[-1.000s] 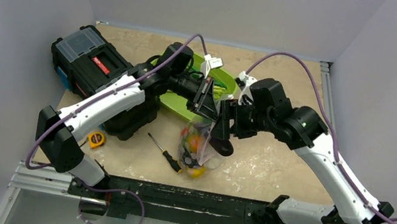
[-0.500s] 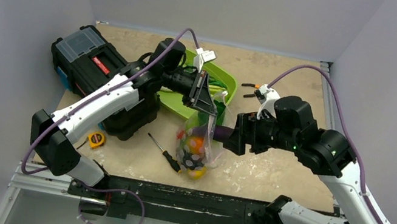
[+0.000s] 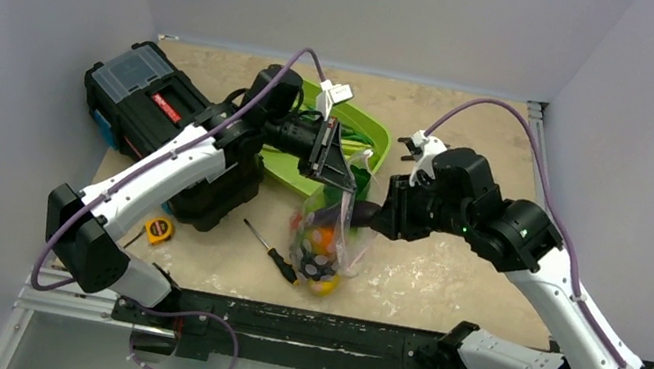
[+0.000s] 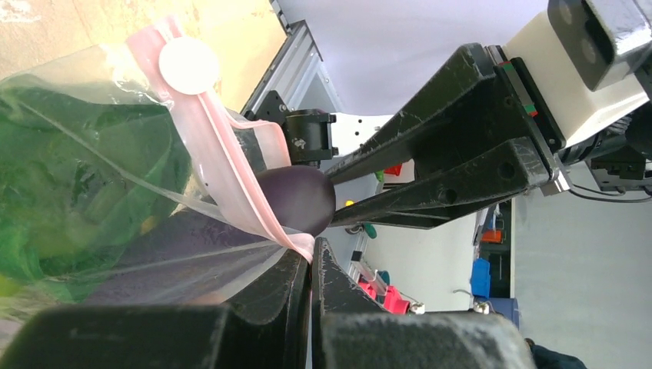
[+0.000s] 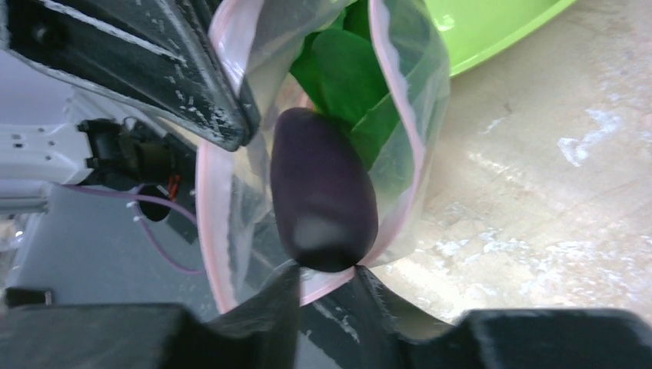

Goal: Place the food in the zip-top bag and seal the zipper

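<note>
Purple eggplant [image 5: 323, 192] at bag [image 5: 415, 100] mouth (wrist views), screwdriver [image 3: 271, 251] — overhead only

Eggplant [image 5: 323, 192] in zip-top bag [image 3: 324, 237] mouth, tray [image 3: 370, 133] behind.

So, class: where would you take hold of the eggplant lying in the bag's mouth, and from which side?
Take the eggplant by the rounded end poking out of the zip-top bag, coming in from the right hand's side along its length; the rest sits inside the pink zipper.
</note>
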You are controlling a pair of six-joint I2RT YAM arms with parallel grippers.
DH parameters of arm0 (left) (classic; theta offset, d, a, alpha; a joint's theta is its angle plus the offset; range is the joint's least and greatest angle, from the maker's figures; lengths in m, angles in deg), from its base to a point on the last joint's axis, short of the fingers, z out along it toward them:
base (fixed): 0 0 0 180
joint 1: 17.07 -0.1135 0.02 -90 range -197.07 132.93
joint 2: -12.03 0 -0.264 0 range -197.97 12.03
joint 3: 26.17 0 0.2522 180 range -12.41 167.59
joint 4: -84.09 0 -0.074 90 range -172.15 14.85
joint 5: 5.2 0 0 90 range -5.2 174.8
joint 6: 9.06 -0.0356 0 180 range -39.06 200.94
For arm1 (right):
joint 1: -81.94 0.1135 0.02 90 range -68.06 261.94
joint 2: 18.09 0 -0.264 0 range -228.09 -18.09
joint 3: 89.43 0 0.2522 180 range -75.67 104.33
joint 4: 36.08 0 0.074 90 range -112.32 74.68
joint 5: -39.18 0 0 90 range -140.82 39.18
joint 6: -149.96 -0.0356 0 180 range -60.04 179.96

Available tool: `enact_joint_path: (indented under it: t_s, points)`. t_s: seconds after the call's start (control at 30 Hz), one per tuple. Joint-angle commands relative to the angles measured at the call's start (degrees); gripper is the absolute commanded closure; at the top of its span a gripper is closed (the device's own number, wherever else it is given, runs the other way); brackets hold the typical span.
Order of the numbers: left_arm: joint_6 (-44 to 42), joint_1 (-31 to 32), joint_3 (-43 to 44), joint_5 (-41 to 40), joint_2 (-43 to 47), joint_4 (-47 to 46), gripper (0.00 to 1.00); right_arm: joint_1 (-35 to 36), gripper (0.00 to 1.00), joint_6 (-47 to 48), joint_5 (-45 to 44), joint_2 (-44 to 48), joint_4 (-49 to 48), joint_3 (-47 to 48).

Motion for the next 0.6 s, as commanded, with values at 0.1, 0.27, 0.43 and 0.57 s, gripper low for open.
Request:
enact_joint_path:
  t_s: [0.1, 0.27, 0.43, 0.57]
  points:
    - [1.7, -0.3, -0.2, 0.7, 3.3, -3.8, 1.0, 0.5, 0.87, 2.3, 8.1, -3.0, -9.5, -1.7]
    - [2.1, -0.2, -0.8, 0.5, 3.5, -4.1, 1.0, 0.8, 0.92, 2.4, 8.3, -5.7, -12.6, -2.6]
    - [3.4, -0.2, -1.3, 0.4, 3.6, -5.8, 1.0, 1.2, 0.93, 2.3, 7.7, -9.8, -14.0, -5.1]
    - [3.4, -0.3, -1.3, -0.3, 4.0, -5.0, 1.0, 1.2, 0.9, 2.8, 5.9, -10.5, -12.5, -2.3]
